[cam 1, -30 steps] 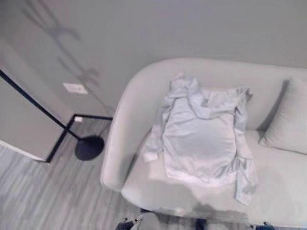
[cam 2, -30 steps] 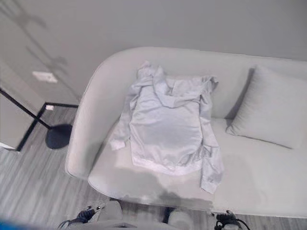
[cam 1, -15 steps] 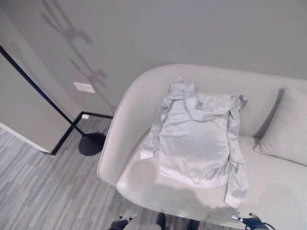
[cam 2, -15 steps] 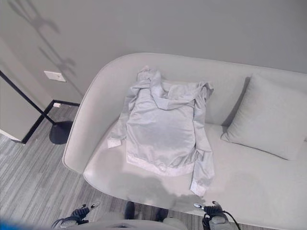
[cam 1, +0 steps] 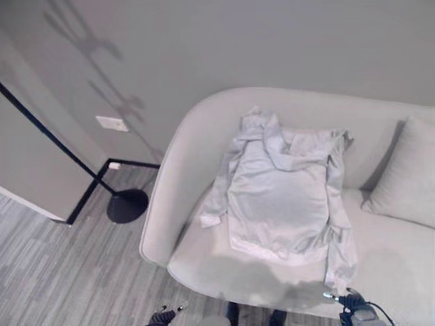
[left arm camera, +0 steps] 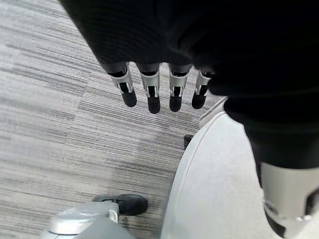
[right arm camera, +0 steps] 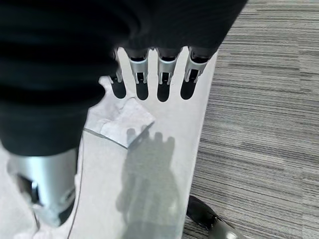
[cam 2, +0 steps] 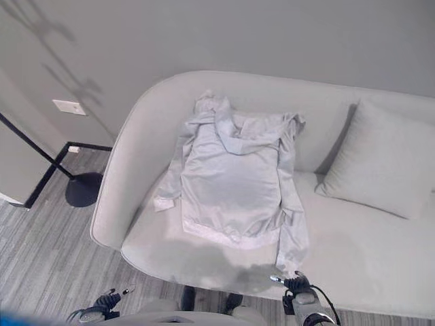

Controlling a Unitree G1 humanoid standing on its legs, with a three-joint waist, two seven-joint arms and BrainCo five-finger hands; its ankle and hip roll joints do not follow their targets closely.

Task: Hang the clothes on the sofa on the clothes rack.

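A curved, light grey upholstered sofa (cam 2: pixel 380 272) stood on grey striped carpet flooring (cam 2: pixel 41 265). A pale grey hooded sweatshirt (cam 2: pixel 234 180) lay spread flat on its seat and backrest, one sleeve cuff reaching the front edge just beyond the right hand (cam 2: pixel 297 286). A grey square cushion (cam 2: pixel 377 163) leaned against the backrest, well apart from that hand. A round black stand base (cam 1: pixel 127 205) rested on the floor beyond the left hand (cam 1: pixel 162 316).

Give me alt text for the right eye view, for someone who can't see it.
A pale grey hooded top lies spread flat on a light grey sofa, hood toward the backrest, with a grey cushion beside it. The robot's right hand hovers open near the sofa's front edge by one cuff; the left hand hangs open over striped grey flooring.
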